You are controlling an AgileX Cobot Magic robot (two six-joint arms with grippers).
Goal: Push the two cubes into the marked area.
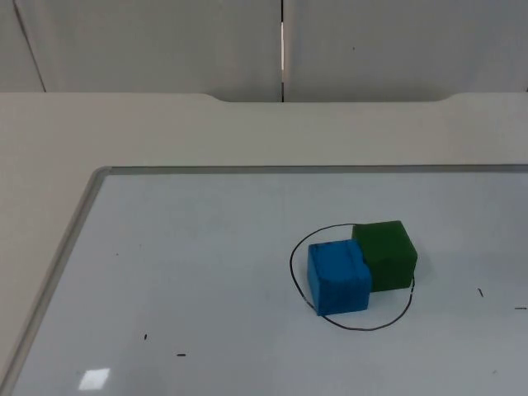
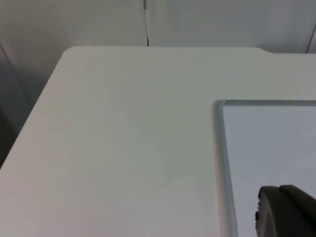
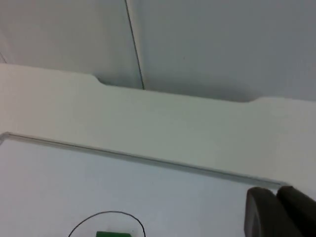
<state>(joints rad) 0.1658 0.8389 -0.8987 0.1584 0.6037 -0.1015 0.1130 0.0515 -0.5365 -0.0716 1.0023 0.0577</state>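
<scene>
My left gripper (image 2: pixel 286 210): two black fingertips visible in the left wrist view, hanging over the whiteboard (image 2: pixel 269 148) just inside its metal edge. It's clenched. Beyond it, bare white table top (image 2: pixel 128 128) running to the grey partition wall (image 2: pixel 74 22).

My right gripper (image 3: pixel 281 212): two black fingertips visible in the right wrist view, above the whiteboard's far edge strip. Same there, clenched. That view also catches the far arc of the drawn circle (image 3: pixel 106 215) with a sliver of the green cube (image 3: pixel 114 234) inside it.

Top view, clock positions taken from the middle of the circle (image 1: pixel 351 276):
- blue cube (image 1: pixel 338 276) sits at roughly 8 o'clock, inside the line; its left side lies close to the line.
- green cube (image 1: pixel 385 254) sits at roughly 2 o'clock, touching the blue cube's right side. Its far corner and right side lie at or just past the line; can't tell by how much.
- both cubes flat on the whiteboard (image 1: pixel 206 272), faces roughly parallel.

A few small dark marks (image 1: pixel 146 336) are scattered on the board, out at 8 o'clock and 3 o'clock from the circle.
</scene>
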